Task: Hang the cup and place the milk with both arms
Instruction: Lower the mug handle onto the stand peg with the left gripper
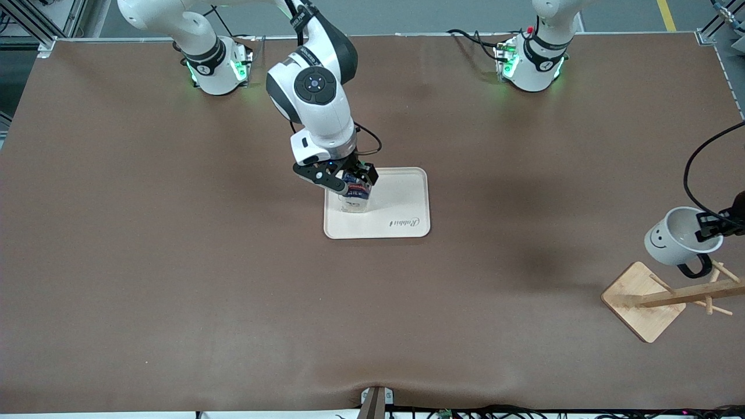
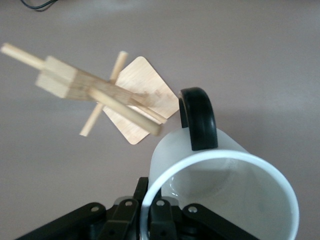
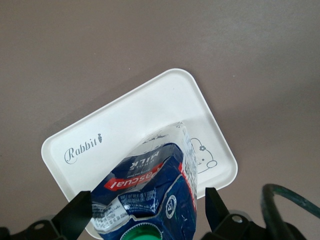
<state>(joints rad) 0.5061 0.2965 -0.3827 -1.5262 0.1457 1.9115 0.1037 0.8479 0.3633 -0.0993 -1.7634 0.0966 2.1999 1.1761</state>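
The milk [image 1: 355, 196], a dark blue carton with a green cap, stands on the white tray [image 1: 401, 205], at the tray's end toward the right arm. My right gripper [image 1: 349, 179] is down around its top, fingers [image 3: 80, 207] spread on either side, with a gap showing beside one finger. The white cup [image 1: 677, 237] with its smiley face hangs in the air beside the wooden rack [image 1: 669, 297]. My left gripper [image 1: 707, 227] is shut on the cup's rim, one finger inside and one outside. The cup's black handle [image 2: 198, 117] points toward the rack's pegs [image 2: 125, 107].
The rack stands on a square wooden base [image 1: 640, 305] close to the table's edge at the left arm's end. A black cable [image 1: 692, 169] loops above the cup. The tray lies mid-table on the brown mat [image 1: 174, 262].
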